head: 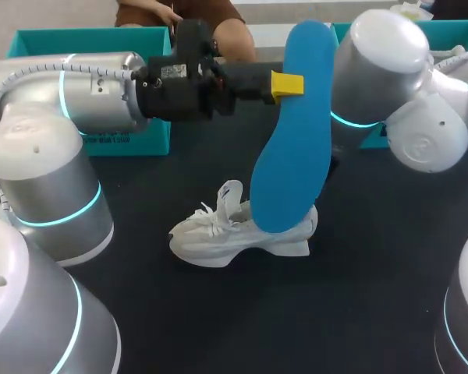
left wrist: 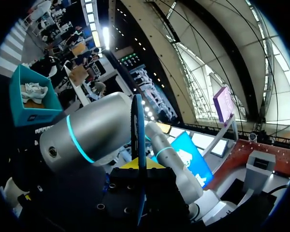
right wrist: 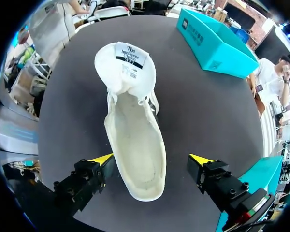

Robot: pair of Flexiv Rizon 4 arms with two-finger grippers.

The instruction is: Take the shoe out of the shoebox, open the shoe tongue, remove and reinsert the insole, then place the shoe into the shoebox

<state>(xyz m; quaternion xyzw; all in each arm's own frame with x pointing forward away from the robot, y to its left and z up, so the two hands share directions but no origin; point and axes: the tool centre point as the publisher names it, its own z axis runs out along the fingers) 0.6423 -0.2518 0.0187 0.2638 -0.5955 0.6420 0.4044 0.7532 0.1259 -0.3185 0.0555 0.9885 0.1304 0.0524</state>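
- The left gripper (head: 288,84) pinches the long blue foam insole (head: 296,140) near its top, upright in the air over the shoe's heel.
- The right gripper (right wrist: 152,159) hangs spread wide above the white lace-up sneaker (right wrist: 135,145), touching nothing.
- The sneaker stands mid-way across the black worktop (head: 359,296), its tongue folded forward.
- An open teal cardboard shoebox (head: 86,47) sits at the far left edge.

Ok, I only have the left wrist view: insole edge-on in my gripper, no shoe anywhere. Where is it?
Observer: The shoe stands on its sole on the table, outside the boxes. The left gripper holds the insole over its heel end.
Operator: Is the opening ready?
Observer: Yes. The right wrist view shows the tongue folded back and the inside bare.
Operator: And my other arm?
Observer: The right gripper is open, a finger either side of the heel, not gripping it.
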